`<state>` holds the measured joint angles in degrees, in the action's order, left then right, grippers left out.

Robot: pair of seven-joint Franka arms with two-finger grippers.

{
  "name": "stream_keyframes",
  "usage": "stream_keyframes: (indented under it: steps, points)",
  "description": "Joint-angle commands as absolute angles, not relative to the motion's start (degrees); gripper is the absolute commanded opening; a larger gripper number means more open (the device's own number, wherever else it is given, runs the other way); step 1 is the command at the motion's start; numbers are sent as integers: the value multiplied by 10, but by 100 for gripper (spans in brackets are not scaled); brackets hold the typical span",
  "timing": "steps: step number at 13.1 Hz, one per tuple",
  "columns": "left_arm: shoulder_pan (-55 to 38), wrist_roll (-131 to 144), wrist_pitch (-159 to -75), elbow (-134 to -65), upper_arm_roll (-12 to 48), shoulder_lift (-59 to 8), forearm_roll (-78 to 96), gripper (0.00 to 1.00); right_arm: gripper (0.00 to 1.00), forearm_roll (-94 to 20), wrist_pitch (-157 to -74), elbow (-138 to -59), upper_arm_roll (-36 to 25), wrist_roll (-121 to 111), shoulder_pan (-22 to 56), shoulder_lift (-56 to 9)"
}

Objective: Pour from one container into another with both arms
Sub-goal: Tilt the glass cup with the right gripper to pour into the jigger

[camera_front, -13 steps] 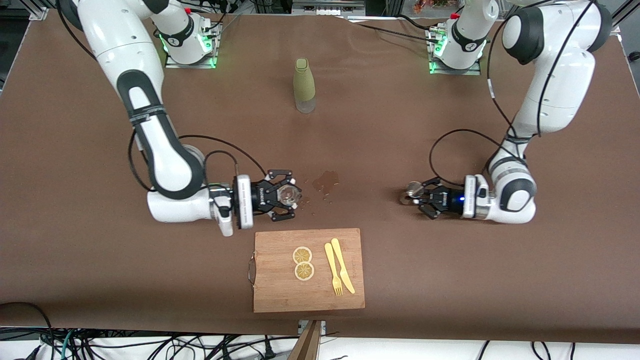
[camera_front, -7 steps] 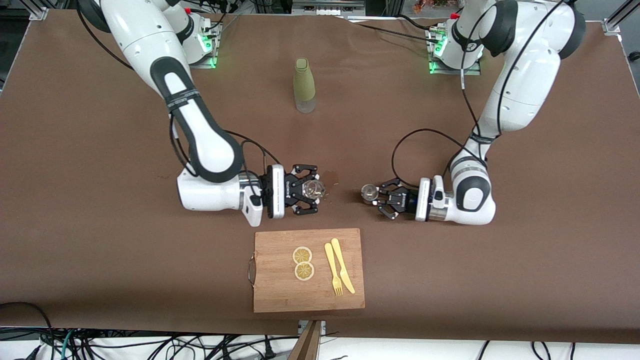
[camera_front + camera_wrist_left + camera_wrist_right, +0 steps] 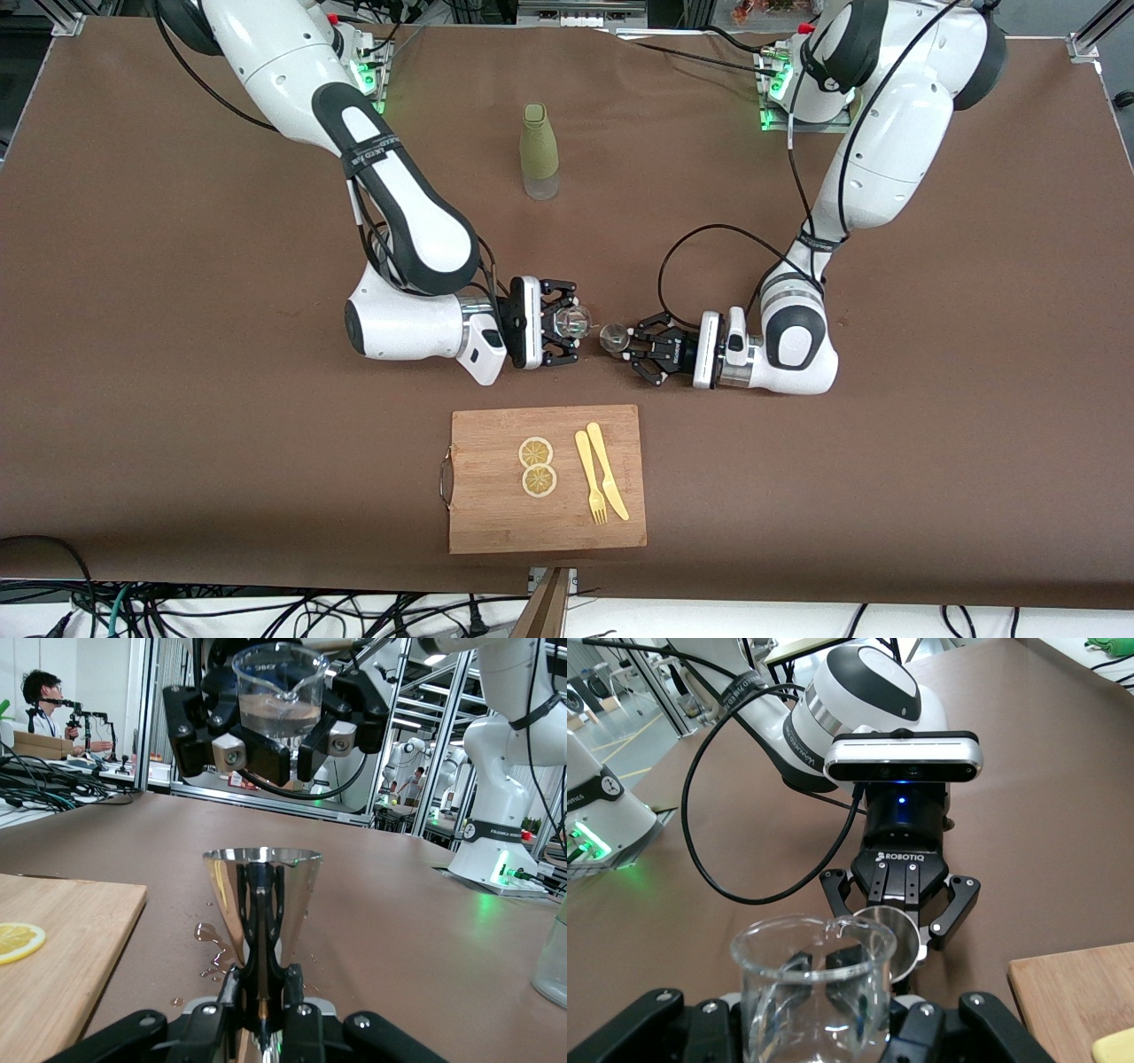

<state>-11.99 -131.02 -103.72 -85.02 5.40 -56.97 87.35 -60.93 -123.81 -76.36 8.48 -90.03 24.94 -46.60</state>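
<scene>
We see the right pincer gripping a glass beaker holding liquid; the left pincer grips a steel jigger. Both hover over the counter, rims nearly meeting. Pouring is not yet begun; tilting remains.
</scene>
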Motion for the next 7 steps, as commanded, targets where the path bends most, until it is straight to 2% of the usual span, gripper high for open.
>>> stream_keyframes:
  steps: [1, 7]
  points:
    - [-142, -1311, -1058, -829, 52, -578, 898, 0, 0, -585, -1251, -766, 80, -877, 262, -454]
    - [-156, -1304, -1070, -822, 51, -585, 905, 0, 0, -535, -1283, -766, 80, -850, 279, -454]
